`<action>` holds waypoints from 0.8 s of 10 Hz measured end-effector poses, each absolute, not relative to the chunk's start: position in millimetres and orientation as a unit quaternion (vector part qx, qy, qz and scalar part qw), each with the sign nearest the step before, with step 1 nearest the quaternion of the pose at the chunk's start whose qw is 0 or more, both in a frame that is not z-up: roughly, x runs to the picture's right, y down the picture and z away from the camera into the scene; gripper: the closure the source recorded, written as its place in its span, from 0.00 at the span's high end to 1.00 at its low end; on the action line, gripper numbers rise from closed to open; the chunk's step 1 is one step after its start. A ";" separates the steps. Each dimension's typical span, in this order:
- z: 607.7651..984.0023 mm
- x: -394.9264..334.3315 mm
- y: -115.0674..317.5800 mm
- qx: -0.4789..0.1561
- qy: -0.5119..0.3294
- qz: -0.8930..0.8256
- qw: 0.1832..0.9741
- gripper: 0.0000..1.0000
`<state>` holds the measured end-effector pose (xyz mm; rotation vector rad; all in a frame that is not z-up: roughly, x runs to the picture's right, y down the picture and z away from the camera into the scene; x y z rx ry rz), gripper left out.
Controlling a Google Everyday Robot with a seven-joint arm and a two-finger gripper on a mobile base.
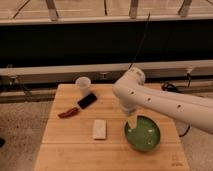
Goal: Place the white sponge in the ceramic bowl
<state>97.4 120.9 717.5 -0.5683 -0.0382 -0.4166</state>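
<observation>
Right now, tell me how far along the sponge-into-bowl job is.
Done: nothing yet; the flat off-white rectangular sponge lies on the wooden table, left of the glossy green ceramic bowl and apart from it. In hand: nothing; the tool hangs open and empty over the bowl's left rim. Left: reach the sponge, grasp it, lift it, release it in the bowl.
</observation>
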 end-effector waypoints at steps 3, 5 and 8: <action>727.6 86.8 127.9 -0.278 -0.023 -0.233 0.932 0.80; 741.1 67.9 137.3 -0.276 -0.031 -0.260 0.925 0.80; 756.6 46.8 146.9 -0.275 -0.044 -0.293 0.915 0.80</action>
